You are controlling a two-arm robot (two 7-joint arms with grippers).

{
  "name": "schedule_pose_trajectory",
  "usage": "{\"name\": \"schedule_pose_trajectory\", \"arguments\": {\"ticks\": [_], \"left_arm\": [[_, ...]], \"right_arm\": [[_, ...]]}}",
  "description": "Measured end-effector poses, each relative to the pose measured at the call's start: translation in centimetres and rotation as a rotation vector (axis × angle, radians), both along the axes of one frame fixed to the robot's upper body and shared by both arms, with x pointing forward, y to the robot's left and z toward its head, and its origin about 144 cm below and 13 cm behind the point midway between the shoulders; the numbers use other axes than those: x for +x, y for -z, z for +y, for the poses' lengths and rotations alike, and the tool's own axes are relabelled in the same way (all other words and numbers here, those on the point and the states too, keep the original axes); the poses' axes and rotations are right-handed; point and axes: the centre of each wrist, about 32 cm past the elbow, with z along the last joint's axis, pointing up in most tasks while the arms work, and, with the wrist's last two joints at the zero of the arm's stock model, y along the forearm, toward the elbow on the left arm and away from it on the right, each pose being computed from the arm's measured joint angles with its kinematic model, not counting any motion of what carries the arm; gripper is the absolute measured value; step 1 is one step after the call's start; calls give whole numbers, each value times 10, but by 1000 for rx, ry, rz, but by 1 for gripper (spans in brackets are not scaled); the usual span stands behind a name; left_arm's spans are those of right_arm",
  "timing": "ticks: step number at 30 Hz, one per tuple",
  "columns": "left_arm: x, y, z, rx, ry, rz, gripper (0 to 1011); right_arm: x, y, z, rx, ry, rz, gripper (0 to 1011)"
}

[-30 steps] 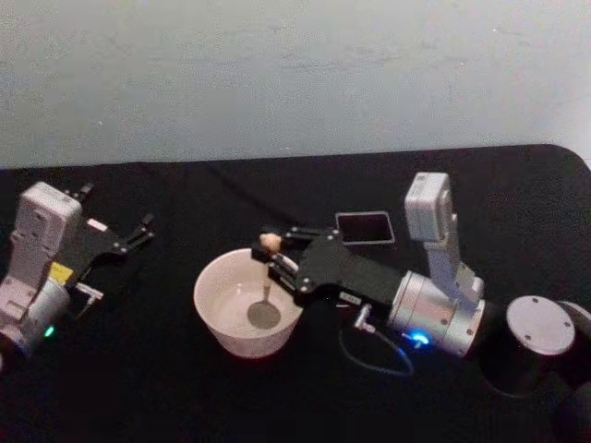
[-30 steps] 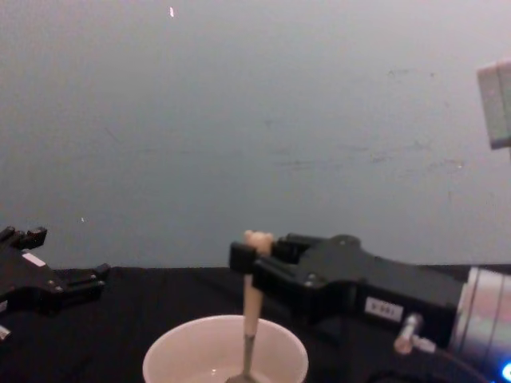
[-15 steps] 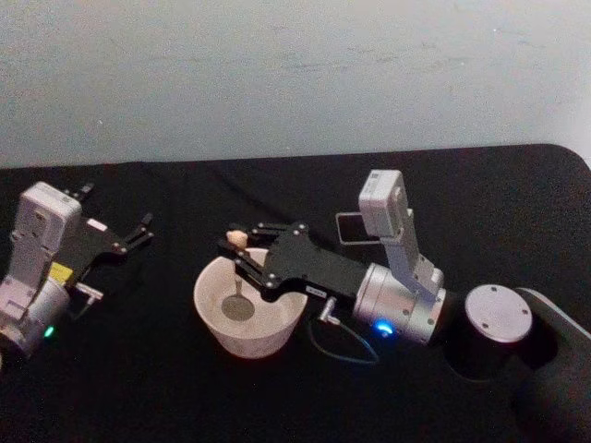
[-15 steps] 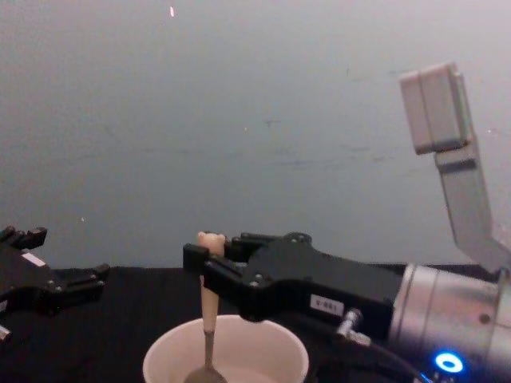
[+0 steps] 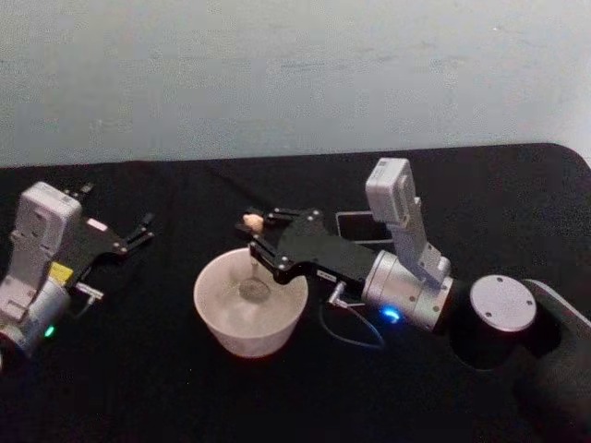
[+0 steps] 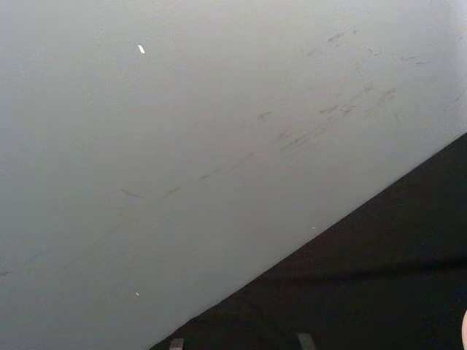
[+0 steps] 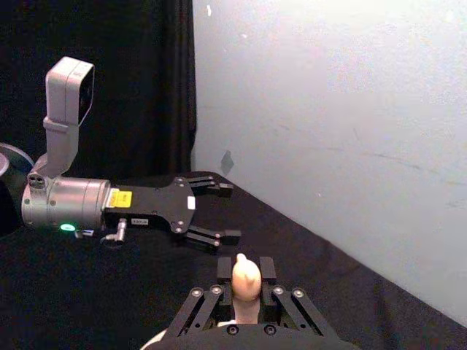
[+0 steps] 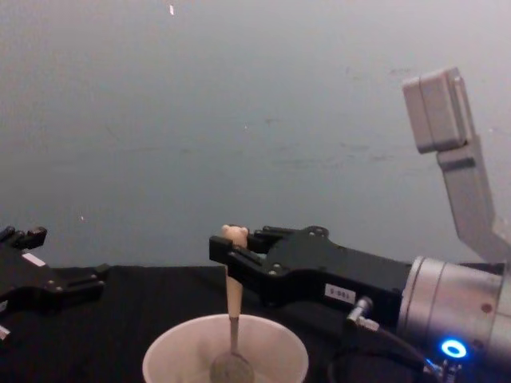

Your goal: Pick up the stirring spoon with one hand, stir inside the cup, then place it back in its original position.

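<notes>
Swung the spoon [image 8: 232,297] across the cup [image 5: 242,337] to its middle, pinched in the right end effector [image 5: 259,238]. Still stirring. Kept the left end effector [image 7: 228,213] spread, left of the cup.

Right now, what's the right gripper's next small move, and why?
Probably sweep a small circle: the right gripper grips the stirring spoon upright, its bowl down inside the cup. Lifting toward the dark grey holder behind its arm comes after. Left gripper sits parked, open.

Pale grey scuffed wall [image 5: 295,74] behind black-draped table [image 5: 185,397]; dim light.
</notes>
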Motion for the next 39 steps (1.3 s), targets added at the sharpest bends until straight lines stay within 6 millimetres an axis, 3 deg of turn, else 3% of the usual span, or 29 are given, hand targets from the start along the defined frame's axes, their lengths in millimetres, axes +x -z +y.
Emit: {"name": "schedule_pose_trajectory", "arguments": {"ticks": [15,23,32,39], "left_arm": [[0,0,0,0,0,0,1001],[0,0,0,0,0,0,1001],[0,0,0,0,0,0,1001],[0,0,0,0,0,0,1001]], "right_arm": [[-5,-1,-17,-9,26,-6,214],[-19,-2,-26,0,7,13,214],[-35,1,-18,5,-66,43,214],[-32,1,-2,17,-90,39,214]]}}
